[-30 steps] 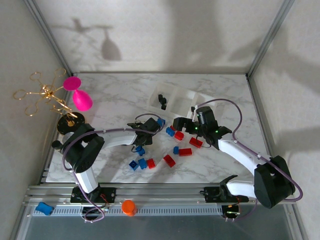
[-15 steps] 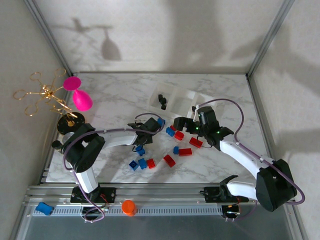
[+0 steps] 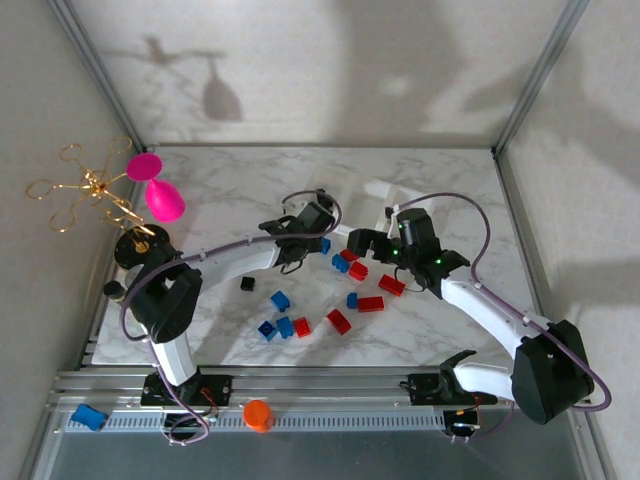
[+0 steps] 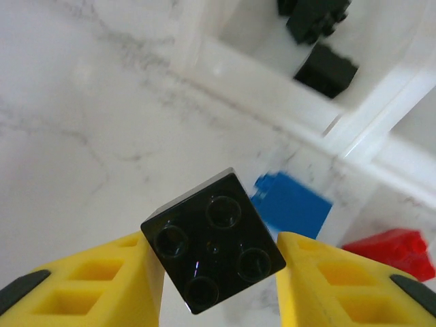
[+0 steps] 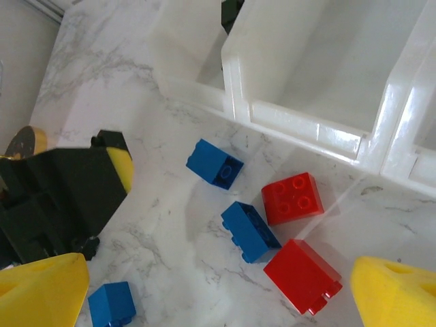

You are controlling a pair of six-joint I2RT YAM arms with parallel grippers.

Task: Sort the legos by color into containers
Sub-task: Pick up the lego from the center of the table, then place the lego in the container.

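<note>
I count six blue bricks [image 3: 280,299] and six red bricks [image 3: 370,304] on the tabletop [image 3: 220,200] from the top camera. Black: one loose black brick [image 3: 247,284], one gripped black brick [image 4: 212,248] in my left claw [image 4: 214,286], at least two stored black bricks [image 4: 325,68] in the white tray [image 5: 300,126]. One tray, one pink goblet [image 3: 163,200], one gold wire stand [image 3: 90,185], one orange knob [image 3: 258,414], one more blue piece [image 3: 88,416] by the front rail [image 3: 330,380].

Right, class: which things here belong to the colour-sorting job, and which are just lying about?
Part of the job:
black brick, held in the left claw
red bricks
blue bricks
white tray

Just lying about:
pink goblet
gold wire stand
orange knob
</note>
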